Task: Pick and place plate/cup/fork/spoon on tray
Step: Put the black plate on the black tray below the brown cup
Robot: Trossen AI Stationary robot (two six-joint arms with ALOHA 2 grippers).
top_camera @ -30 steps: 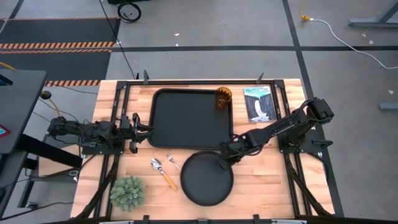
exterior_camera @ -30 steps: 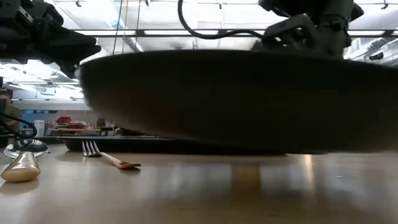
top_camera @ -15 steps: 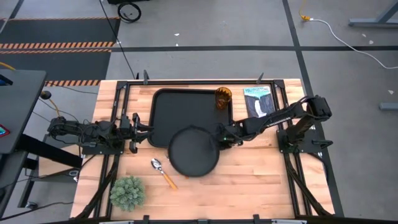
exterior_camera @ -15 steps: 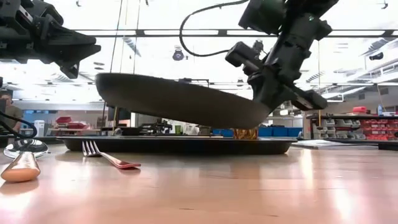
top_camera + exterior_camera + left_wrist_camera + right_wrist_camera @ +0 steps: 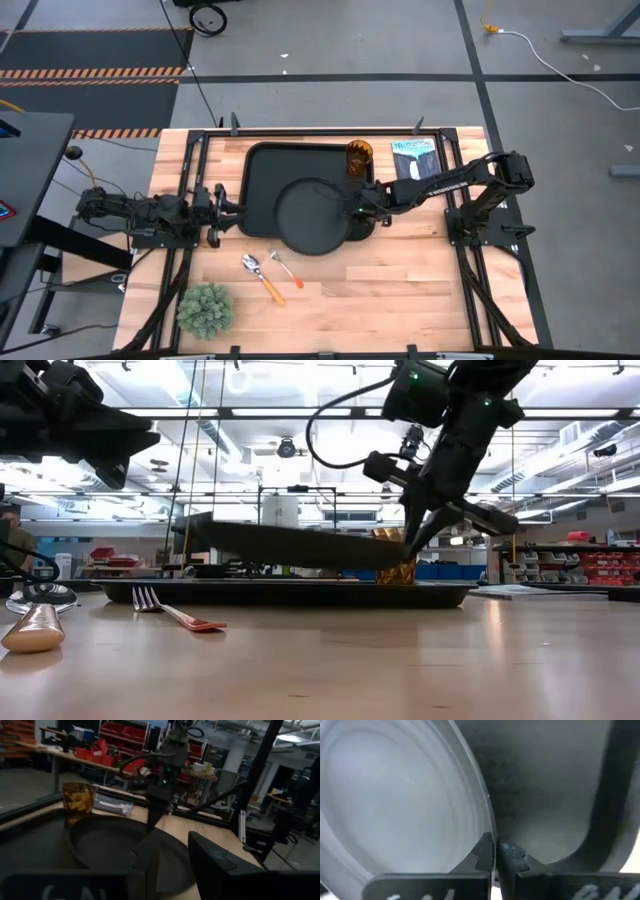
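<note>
Since a second ago plate (image 5: 313,215) has travelled from near table onto tray (image 5: 262,170) — now hanging just above its floor, right gripper (image 5: 357,211) pinched on right rim. Left gripper (image 5: 222,209) waits at tray's left edge, fingers parted, empty. Risk: edge grip slips, plate drops tilted. Tray holds cup (image 5: 359,157), far-right corner.

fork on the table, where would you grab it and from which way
Grip the fork on its orange handle, coming straight down from above. It lies flat on the bare wood, tines toward the tray, handle toward the table's front edge. Set the fingers across the handle; the spoon lies close on one side.
</note>
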